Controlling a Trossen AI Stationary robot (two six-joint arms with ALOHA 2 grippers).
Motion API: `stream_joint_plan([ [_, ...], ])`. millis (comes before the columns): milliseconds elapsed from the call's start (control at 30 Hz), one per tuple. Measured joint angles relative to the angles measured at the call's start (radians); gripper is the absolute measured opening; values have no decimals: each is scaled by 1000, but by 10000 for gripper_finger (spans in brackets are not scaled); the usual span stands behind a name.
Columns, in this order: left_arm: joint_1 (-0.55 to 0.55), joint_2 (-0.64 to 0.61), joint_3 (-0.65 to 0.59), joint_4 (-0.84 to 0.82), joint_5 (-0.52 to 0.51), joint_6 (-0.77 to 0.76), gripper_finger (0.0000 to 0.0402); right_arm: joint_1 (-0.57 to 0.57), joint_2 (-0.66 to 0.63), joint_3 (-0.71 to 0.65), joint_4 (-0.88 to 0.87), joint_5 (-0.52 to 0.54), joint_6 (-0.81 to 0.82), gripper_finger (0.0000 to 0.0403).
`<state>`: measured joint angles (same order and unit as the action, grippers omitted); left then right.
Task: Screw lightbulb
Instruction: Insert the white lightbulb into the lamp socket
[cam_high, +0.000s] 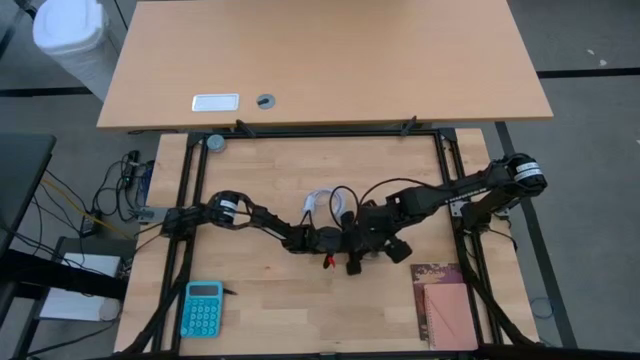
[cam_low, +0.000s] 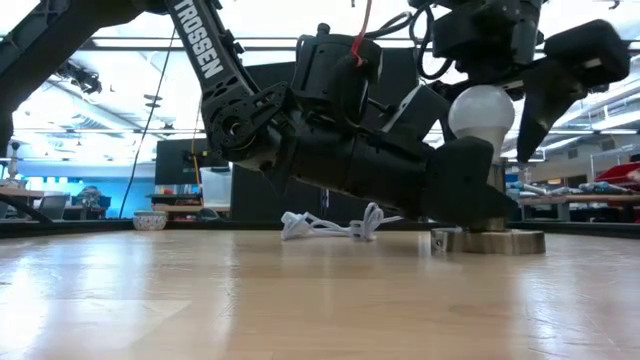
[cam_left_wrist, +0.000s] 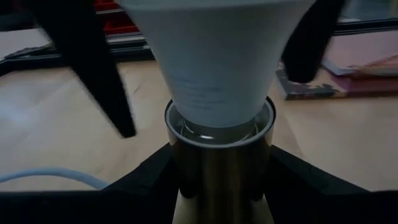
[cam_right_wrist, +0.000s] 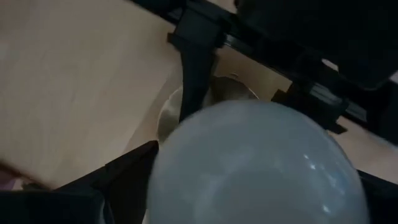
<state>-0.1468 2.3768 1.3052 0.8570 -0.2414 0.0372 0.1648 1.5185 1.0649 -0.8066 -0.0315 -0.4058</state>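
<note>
The white lightbulb (cam_low: 482, 110) stands upright with its narrow end down in the collar (cam_left_wrist: 217, 132) of a brass socket (cam_left_wrist: 221, 180). The socket's round base (cam_low: 490, 241) rests on the table. My left gripper (cam_left_wrist: 221, 196) reaches in level and is shut on the socket's stem below the bulb. My right gripper (cam_right_wrist: 255, 186) hangs over the bulb, pointing down and open. Its fingers (cam_low: 532, 110) stand on either side of the globe, and a narrow gap shows beside the one I can see in the low view. My left gripper pinches the socket's brass stem (cam_left_wrist: 221, 168) between its two fingers, just under the white collar. The fingers come in level from the table's left side and lie across the upright stem. The socket stands upright with its base on the table.
A coiled white cable (cam_low: 330, 225) lies on the table behind the arms. A teal calculator (cam_high: 203, 308) sits near the front left and a book (cam_high: 445, 305) near the front right. A second table (cam_high: 320, 60) borders the far side.
</note>
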Motion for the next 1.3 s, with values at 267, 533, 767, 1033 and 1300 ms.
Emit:
stream_joint_plan([
  [267,14,0,0,0,102,13,198,4,0,0,0,-10,-71,318],
  [533,30,1,0,0,193,30,198,17,0,0,0,-36,-115,301],
  [767,30,1,0,4,247,58,198,28,0,17,-10,-28,-134,313],
  [1033,35,2,0,11,276,61,198,28,0,50,-56,-23,-181,316],
  [1300,36,2,-1,12,273,59,198,28,0,50,-51,-37,-144,309],
])
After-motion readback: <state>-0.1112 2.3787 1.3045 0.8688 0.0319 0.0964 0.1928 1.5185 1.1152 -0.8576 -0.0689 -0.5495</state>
